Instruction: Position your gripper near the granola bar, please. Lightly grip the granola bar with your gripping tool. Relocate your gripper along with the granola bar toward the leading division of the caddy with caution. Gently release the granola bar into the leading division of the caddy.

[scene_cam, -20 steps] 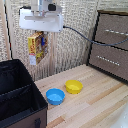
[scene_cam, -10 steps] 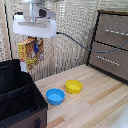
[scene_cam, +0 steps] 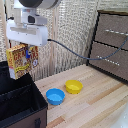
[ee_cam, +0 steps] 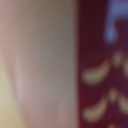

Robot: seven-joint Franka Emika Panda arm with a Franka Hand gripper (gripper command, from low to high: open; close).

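The gripper [scene_cam: 25, 50] clamps the granola bar [scene_cam: 21, 61], hanging upright in the air above the caddy [scene_cam: 20, 107], apparently lined up for lowering into 1 compartment; 2 bowls sit clear alongside.

Arm: bulky, white, rounded casing with a grey-shaded underside at the top of the exterior view. Below it a boxy white head with a dark round opening and small dark marks on its face. Pincer [scene_cam: 24, 49]: short dark fingers under the head, mostly hidden, blue tips not clear. A dark cable runs from the head toward the exterior view's right. Wrist view too blurred to add detail.
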